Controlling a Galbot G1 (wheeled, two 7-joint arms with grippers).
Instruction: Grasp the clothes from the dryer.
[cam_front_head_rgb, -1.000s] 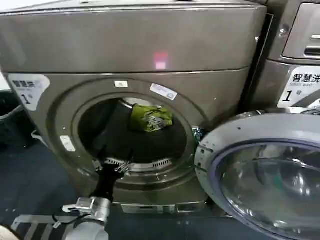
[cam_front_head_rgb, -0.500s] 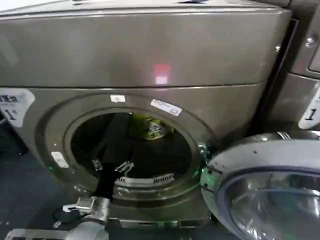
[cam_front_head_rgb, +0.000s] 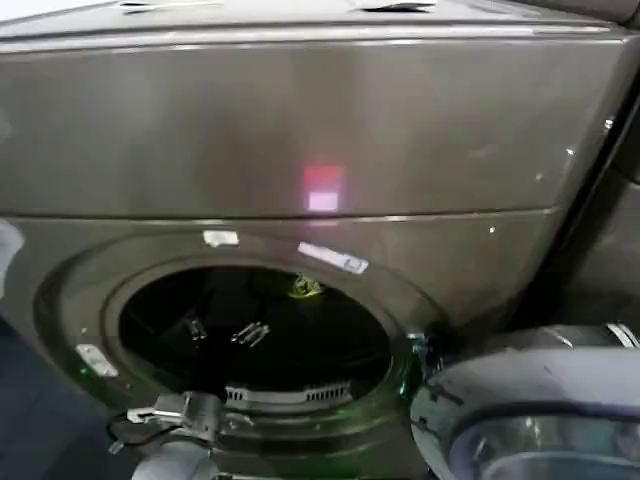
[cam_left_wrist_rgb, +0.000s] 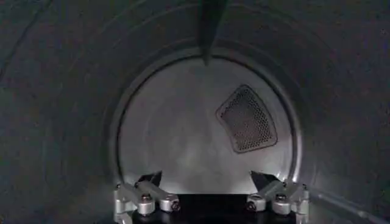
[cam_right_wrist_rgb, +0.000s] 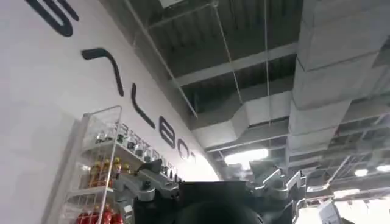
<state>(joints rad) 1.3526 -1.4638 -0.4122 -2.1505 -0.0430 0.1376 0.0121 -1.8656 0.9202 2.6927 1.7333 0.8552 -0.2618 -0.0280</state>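
Observation:
The dryer (cam_front_head_rgb: 300, 130) is a dark grey-bronze front-loader with a red indicator light (cam_front_head_rgb: 322, 190), and its round porthole (cam_front_head_rgb: 250, 330) is open. A small patch of the yellow-green clothes (cam_front_head_rgb: 305, 286) peeks out just under the porthole's upper rim, deep in the drum. My left gripper (cam_front_head_rgb: 222, 330) reaches into the drum, below and left of the clothes and apart from them. In the left wrist view the left gripper (cam_left_wrist_rgb: 207, 181) is open, its fingertips (cam_left_wrist_rgb: 149, 181) spread wide before the drum's pale back wall (cam_left_wrist_rgb: 177, 134). My right gripper (cam_right_wrist_rgb: 210, 176) points up at a ceiling, open and empty.
The dryer's round door (cam_front_head_rgb: 540, 410) hangs open at the lower right. A perforated vent (cam_left_wrist_rgb: 247, 119) sits in the drum's back wall, and a dark baffle (cam_left_wrist_rgb: 210, 27) runs along the drum. A shelf of bottles (cam_right_wrist_rgb: 100, 164) stands beside a white wall.
The head view has come closer, so the dryer looks larger. The clothes are now mostly hidden behind the upper rim. My left gripper sits deeper in the drum.

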